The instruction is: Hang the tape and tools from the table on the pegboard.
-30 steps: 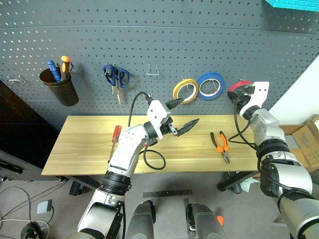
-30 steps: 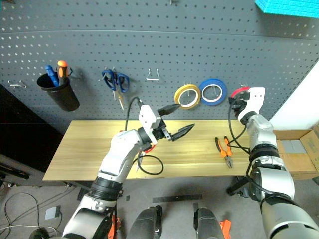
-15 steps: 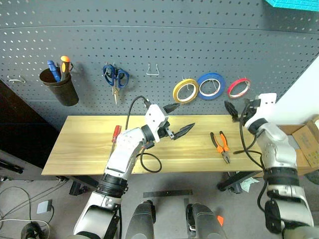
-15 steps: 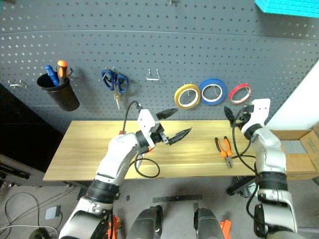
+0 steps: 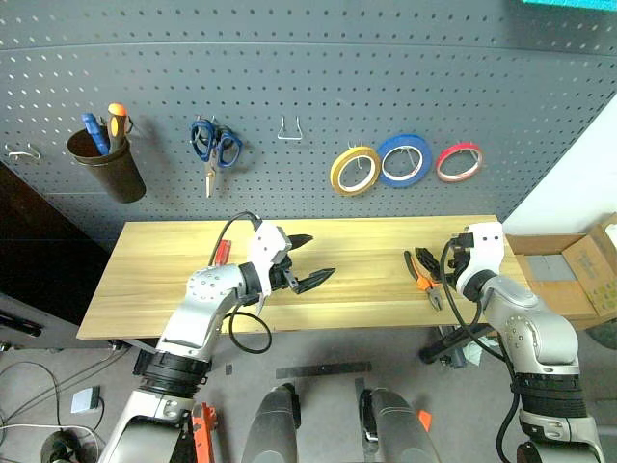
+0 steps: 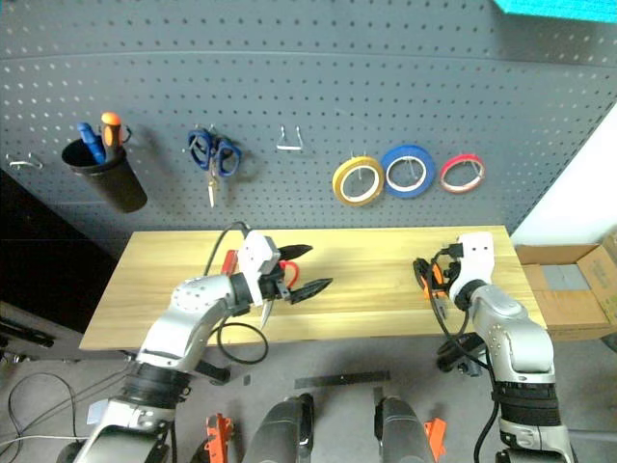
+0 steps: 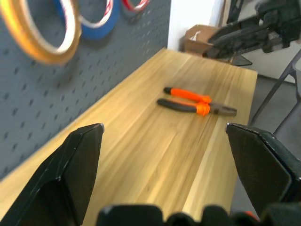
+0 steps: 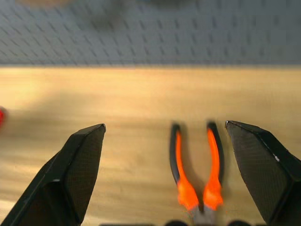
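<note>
Right wrist view: the right pincer (image 8: 164,179) looks straight along the pliers (image 8: 195,172), which lie flat on the worktop (image 8: 94,117) between and just beyond its two fingers.
Right pincer: spread wide and empty; I'd say it is placed this way so the fingers can close across the two handles.
Pliers, direction: long axis runs from the board side of the worktop toward the front edge; the orange-and-black handles point at the pegboard (image 5: 318,96), the steel nose points toward the right pincer (image 5: 453,268).
Left pincer (image 5: 307,260): also spread and holding nothing, hanging well above the worktop and aimed across it toward the right pincer.
Red-handled tools: just behind the left pincer lies a slim red-handled screwdriver (image 5: 222,251); in the right eye view a red loop and a steel tip peek out beside that pincer, probably the red scissors (image 6: 286,267), though mostly hidden.
Screwdriver, direction: handle end toward the pegboard, slightly slanted; the shaft is covered by the arm.
Red tape (image 5: 458,162): already on its hook, well above the right pincer, next to the blue roll (image 5: 405,160) and yellow roll (image 5: 354,171).
Empty hook (image 5: 289,128): free on the board above the left pincer, likely meant for one of the waiting tools.
Judgement: tape done; pliers look next.
</note>
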